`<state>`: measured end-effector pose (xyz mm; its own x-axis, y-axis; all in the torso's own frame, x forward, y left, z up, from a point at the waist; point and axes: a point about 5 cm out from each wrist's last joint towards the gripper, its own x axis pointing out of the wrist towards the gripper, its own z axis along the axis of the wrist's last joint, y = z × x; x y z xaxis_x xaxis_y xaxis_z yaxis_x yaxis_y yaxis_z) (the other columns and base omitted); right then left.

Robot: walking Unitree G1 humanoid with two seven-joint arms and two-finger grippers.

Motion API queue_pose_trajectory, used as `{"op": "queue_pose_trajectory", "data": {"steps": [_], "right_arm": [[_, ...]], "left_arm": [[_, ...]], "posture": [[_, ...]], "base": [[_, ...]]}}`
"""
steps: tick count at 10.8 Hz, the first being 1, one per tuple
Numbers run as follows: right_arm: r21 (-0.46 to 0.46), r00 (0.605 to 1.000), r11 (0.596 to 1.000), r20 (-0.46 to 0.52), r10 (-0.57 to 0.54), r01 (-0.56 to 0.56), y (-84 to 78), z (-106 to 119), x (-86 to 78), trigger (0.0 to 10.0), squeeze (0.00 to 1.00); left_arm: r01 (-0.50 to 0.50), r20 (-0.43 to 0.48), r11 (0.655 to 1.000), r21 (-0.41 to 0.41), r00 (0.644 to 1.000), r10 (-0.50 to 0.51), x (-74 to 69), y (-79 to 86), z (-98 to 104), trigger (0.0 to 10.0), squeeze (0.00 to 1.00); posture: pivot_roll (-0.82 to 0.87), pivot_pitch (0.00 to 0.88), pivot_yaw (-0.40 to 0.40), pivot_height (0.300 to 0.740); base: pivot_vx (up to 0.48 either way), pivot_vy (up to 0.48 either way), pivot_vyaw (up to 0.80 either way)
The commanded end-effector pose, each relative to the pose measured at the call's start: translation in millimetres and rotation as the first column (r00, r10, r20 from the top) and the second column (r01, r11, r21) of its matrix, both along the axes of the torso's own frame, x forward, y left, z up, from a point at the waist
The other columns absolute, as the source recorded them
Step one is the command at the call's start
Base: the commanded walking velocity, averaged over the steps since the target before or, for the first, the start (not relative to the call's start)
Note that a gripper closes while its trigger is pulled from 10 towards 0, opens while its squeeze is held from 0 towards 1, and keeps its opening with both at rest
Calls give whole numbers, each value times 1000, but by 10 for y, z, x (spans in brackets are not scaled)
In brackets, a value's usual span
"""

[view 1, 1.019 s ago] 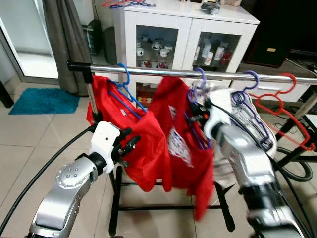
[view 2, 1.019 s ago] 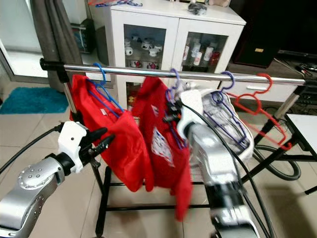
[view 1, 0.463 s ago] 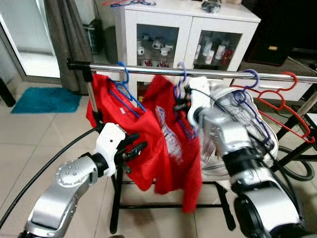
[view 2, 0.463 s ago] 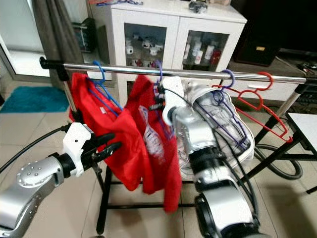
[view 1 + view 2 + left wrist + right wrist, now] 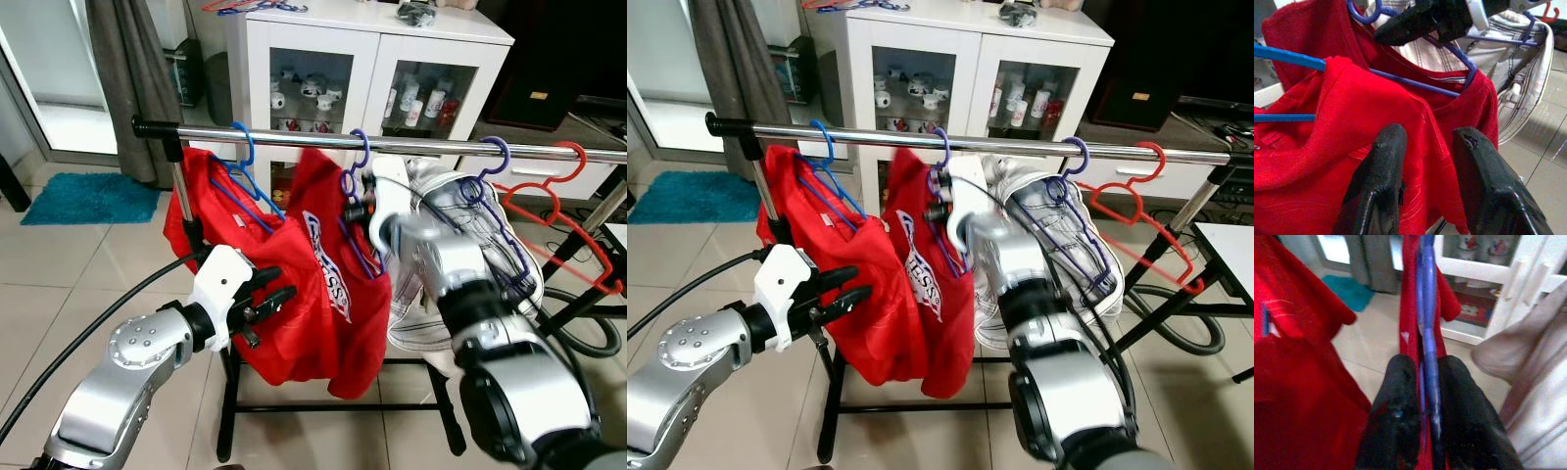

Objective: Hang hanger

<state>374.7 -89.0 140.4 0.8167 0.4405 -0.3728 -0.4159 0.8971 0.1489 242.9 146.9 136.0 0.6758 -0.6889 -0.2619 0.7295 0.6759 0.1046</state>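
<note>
Right gripper [image 5: 355,210] reaches up under the rail [image 5: 294,138], clamped on the purple hanger [image 5: 355,186], whose hook sits over the rail, shoulders sloping down inside the red shirt [image 5: 328,284]. Four hangers hang there. Left gripper [image 5: 266,302] hovers parted beside another red shirt.

Left wrist view: fingers [image 5: 1382,186] spread, shirt between.

Right wrist view: fingers [image 5: 1396,416] pinch the hanger's bar.

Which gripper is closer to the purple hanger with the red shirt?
Right. The right gripper is shut on the purple hanger just under the rail. The left gripper is open, lower down in front of the other red shirt, apart from that hanger.
</note>
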Motion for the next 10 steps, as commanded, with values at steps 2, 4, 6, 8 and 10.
{"op": "queue_pose_trajectory", "data": {"steps": [2,4,6,8,10], "right_arm": [[66,997,998,81,18,-24,-136,174,-22,10000,1000],[121,980,986,174,94,-116,-269,325,-235,10000,1000],[53,940,987,316,130,-154,-452,440,-466,10000,1000],[45,907,982,393,153,-185,-650,526,-782,10000,1000],[35,925,990,360,118,-139,-740,438,-858,10000,992]], "left_arm": [[-19,12,1000,0,1000,19,39,-15,0,10000,0],[-219,30,973,-66,975,221,163,78,-26,10000,0],[-342,20,934,-103,938,345,183,160,-61,10000,0],[-379,46,923,-67,923,382,141,173,-71,10000,0],[-386,62,919,-84,918,391,156,149,-22,10000,0]], "posture": [[101,0,-47,740],[93,0,-41,740],[89,0,-42,740],[93,0,-54,740],[93,0,-54,740]], "base": [[0,0,0],[0,0,0],[0,0,0],[0,-240,0],[0,-480,0]]}}
